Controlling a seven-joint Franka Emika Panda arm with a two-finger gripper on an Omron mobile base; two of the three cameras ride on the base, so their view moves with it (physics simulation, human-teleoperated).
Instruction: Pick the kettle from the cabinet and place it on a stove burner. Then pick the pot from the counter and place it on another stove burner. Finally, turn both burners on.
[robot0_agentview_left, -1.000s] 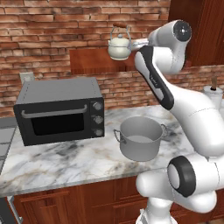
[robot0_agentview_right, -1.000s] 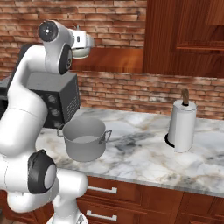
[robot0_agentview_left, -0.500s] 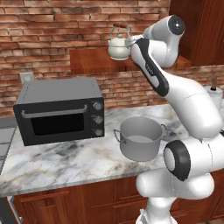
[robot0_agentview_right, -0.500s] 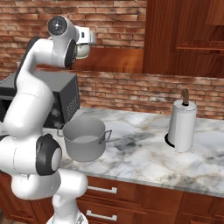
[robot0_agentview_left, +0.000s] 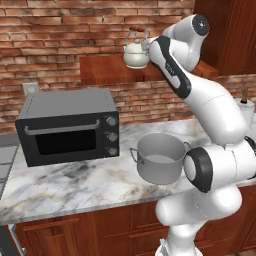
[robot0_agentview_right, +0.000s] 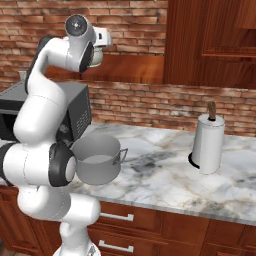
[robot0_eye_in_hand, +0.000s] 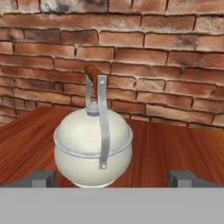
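Your claw (robot0_eye_in_hand: 112, 178) stands wide and empty. The kettle (robot0_eye_in_hand: 92, 149) sits on the cabinet ledge (robot0_eye_in_hand: 175, 146), dead ahead, left of centre frame, its wire handle (robot0_eye_in_hand: 103, 127) arching edge-on toward you.

Arm raised, gripper (robot0_eye_in_hand: 113, 179) wide open

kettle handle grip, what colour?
Reddish-brown wood, on the arched silver wire handle of the small round cream-white kettle. Clearest in the hand view.
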